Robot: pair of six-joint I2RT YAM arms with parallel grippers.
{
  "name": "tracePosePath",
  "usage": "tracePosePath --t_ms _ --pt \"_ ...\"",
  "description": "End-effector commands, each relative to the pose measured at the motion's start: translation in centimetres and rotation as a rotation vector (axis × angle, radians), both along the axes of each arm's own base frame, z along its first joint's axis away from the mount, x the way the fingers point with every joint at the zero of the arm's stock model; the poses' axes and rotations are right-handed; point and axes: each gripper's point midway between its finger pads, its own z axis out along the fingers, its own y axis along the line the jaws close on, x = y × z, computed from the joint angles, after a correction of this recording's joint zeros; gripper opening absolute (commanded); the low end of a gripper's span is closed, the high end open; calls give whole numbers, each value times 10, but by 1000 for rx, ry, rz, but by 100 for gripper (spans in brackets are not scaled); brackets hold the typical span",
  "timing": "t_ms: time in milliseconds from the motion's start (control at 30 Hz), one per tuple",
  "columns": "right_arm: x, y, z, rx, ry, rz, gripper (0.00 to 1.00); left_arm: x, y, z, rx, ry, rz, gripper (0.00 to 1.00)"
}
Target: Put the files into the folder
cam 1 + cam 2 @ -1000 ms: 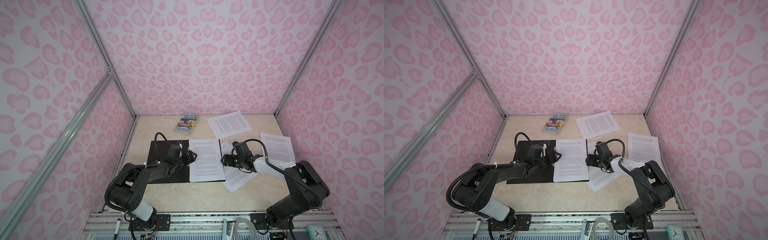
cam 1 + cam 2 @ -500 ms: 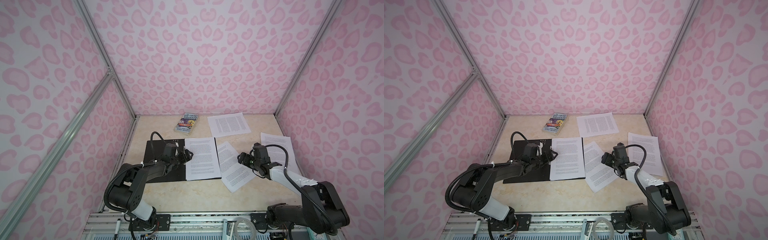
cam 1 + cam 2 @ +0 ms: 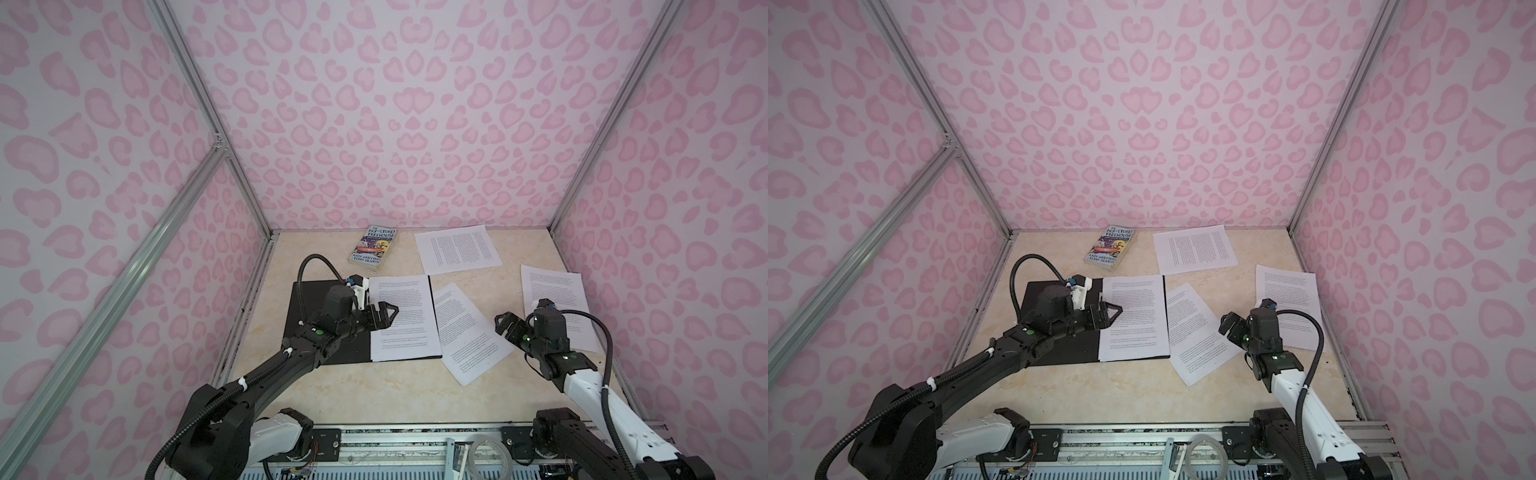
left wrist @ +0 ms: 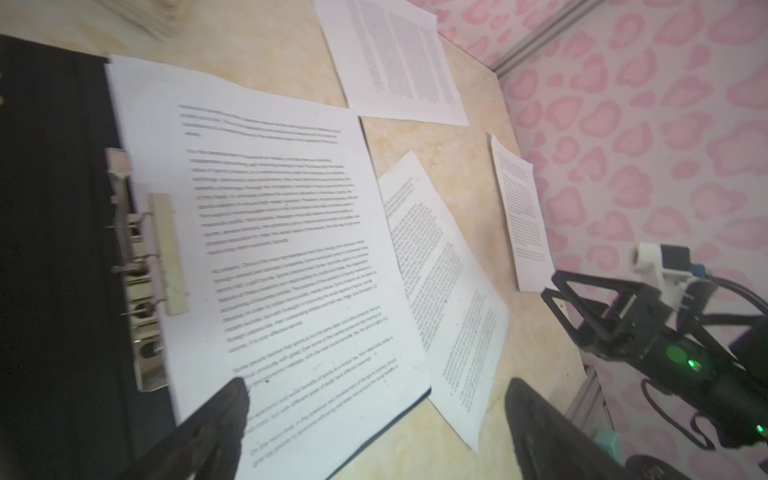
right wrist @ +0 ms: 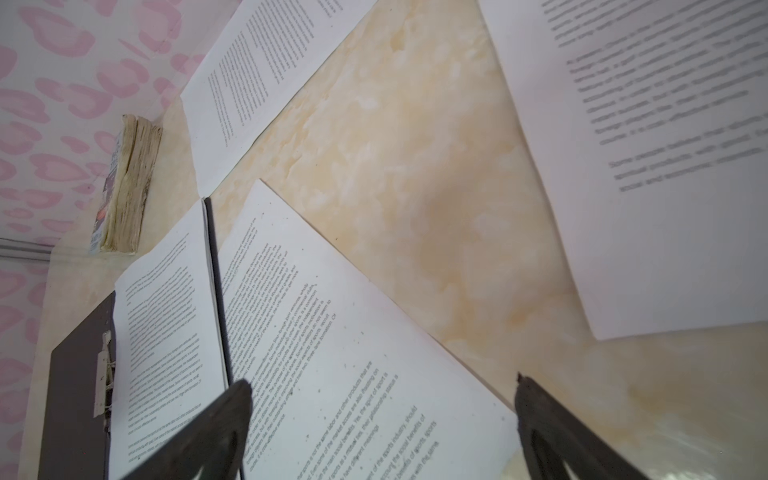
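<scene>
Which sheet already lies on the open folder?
The squared sheet on the black folder, beside its spine clip. The other three lie on the table: one skewed alongside, one at the back, one far right.

Black folder (image 3: 353, 353) lying open flat, printed pages (image 3: 405, 332) resting inside, three files (image 3: 469, 332) scattered nearby

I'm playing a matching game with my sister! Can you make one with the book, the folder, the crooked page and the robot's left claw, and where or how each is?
Things
1. book
2. folder
3. crooked page
4. left gripper

Places or states
A. lying open, black inside
B. open, over the page in the folder
C. closed, by the back wall
D. slanted, just right of the folder

Pairs: 1-C, 2-A, 3-D, 4-B
</scene>
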Motion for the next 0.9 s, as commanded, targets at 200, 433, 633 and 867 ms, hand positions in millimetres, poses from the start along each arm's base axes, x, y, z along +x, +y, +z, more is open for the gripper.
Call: tracePosePath --t_ms 200,433,633,867 --pt "-26 13 -38 130 127 64 97 -59 -128 -5 -12 79 -407 97" --pt "-33 6 -35 120 107 39 97 -103 -200 -59 63 221 -602 97" --pt "-36 3 -41 143 119 23 96 -117 -216 -81 88 251 -651 97" --pt "-32 11 -50 206 128 26 95 -120 -217 -99 107 288 -671 97"
